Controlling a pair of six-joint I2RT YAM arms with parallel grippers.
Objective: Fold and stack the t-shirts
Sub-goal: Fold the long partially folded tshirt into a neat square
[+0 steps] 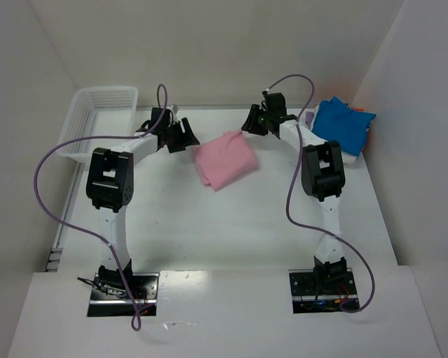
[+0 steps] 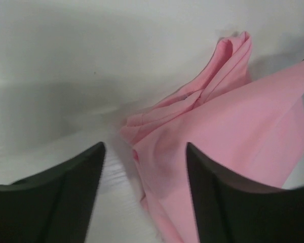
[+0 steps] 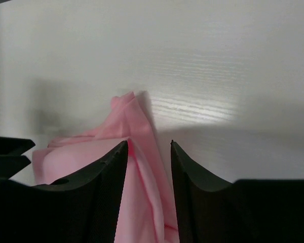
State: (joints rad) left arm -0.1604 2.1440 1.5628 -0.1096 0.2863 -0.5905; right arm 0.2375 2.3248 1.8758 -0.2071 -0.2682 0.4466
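Status at that frame: pink t-shirt lay as a folded, roughly square bundle on the table, in the far half, about midway between the two arms. It was flat on the surface, not lifted.

Left gripper sat low, just beside the bundle's left edge. Its wrist view showed both fingers well apart with nothing clamped. Pink cloth filled the space ahead and ran down past the finger at the right of that view. A bunched, creased corner pointed away from the camera. Couldn't tell whether that finger touched the cloth.

Right gripper sat at the bundle's far right corner. Jaws were apart there too, with a narrower gap than on the left arm. In its wrist view a raised fold of the pink cloth ran up through the gap and lay against the finger at the left of that view. Near the tips, bare table showed between the fold and the other finger, so no pinch.

Blue t-shirt lay folded at the table's far right corner, on top of paler cloth that peeked out along its near edge. Couldn't tell how many pieces that was. It was well apart from the pink one.

White mesh basket stood at the far left corner, beside the left arm's wrist.
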